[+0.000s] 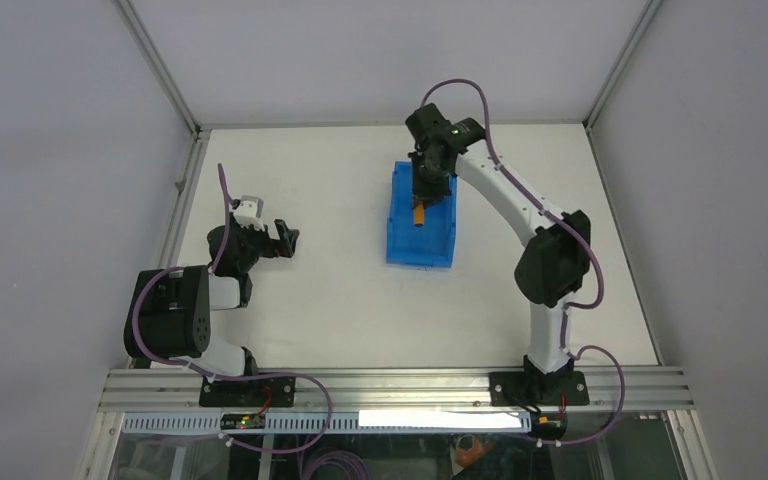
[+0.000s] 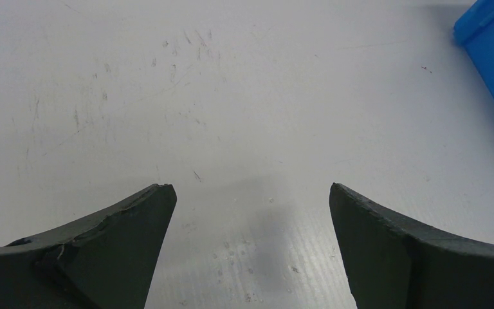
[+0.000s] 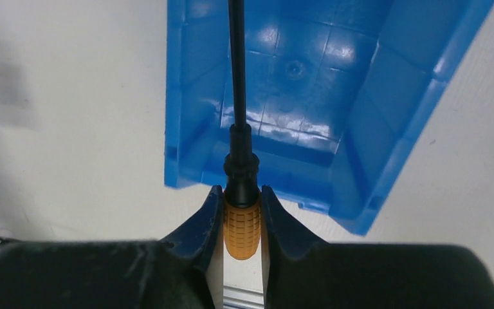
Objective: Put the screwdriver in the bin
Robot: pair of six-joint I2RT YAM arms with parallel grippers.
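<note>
Drop step. Right gripper (image 3: 241, 196) pinching screwdriver (image 3: 242, 228) handle, shaft pointing 12 o'clock over bin (image 3: 386, 116). Next: lower a bit, let go inside. Left gripper (image 2: 251, 193) fingers wide apart.

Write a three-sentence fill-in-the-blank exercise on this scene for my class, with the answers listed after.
1. The right gripper is shut on the screwdriver by its ____ handle.
2. The screwdriver's black shaft points over the ____ bin.
3. The left gripper is ____ and holds nothing.
Answers: orange; blue; open.
</note>
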